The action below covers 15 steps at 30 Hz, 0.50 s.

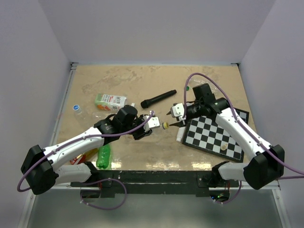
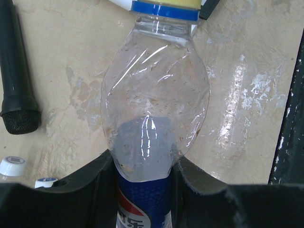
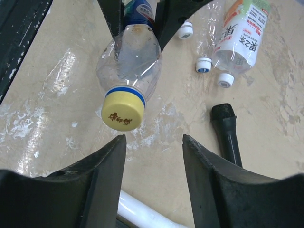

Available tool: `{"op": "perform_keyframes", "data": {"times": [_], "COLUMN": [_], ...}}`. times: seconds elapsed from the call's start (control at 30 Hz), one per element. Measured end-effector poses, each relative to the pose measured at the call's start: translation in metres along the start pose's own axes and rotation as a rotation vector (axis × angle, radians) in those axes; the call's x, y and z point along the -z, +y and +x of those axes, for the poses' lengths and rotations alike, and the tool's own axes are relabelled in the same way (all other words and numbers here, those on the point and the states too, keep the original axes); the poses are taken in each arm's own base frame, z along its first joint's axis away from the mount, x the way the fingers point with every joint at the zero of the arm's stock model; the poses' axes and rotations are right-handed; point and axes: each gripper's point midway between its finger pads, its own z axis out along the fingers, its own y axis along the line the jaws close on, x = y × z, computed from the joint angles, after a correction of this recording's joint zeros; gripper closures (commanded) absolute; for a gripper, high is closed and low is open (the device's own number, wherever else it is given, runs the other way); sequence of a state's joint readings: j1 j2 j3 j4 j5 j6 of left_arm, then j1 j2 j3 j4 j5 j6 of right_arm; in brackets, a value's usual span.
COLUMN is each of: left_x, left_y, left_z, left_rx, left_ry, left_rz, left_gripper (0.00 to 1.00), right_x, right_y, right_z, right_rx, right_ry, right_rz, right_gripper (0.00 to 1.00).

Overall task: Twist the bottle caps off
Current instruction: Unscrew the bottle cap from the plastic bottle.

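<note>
- left gripper (image 2: 142, 176) is clamped on the bottle (image 2: 154, 95) near its label; it's held sideways, neck aimed at the right gripper (image 3: 154, 142)
- cap (image 3: 122, 112) is on the neck; right jaws spread, cap just ahead of them, not touching
- mic (image 3: 229, 135) lies on the table (image 3: 57, 85) nearby

Black microphone (image 1: 158, 99), white-and-green labelled bottle, chessboard (image 1: 216, 133), perhaps a pawn (image 1: 223, 147)

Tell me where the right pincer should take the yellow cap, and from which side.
Grip the yellow cap by its round side wall, one finger on each flank. The left pincer holds the Pepsi bottle roughly level by its labelled body, cap facing the right pincer. So come in end-on along its axis. The open jaws stand just short, slightly off-centre.
</note>
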<state>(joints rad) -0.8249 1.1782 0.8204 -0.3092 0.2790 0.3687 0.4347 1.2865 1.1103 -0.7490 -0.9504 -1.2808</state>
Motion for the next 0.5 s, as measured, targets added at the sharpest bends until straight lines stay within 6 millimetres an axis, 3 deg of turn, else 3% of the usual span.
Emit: {"op": "perform_keyframes", "data": {"times": [0.2,0.5], "left_x": [0.0,0.001], "left_y": [0.002,0.006], "left_z": [0.001,0.003], "left_rx": [0.002,0.01], "left_ry": [0.004,0.016], "left_rz": [-0.01,-0.037], "left_gripper": [1.0,1.0], "right_x": [0.016,0.036], "right_y": [-0.004,0.0], "right_z": [0.005,0.015], "right_rx": [-0.028,-0.105], "right_ry": [0.025,0.083], "right_rz": [0.047,0.086], "right_gripper": [0.36,0.35]}}
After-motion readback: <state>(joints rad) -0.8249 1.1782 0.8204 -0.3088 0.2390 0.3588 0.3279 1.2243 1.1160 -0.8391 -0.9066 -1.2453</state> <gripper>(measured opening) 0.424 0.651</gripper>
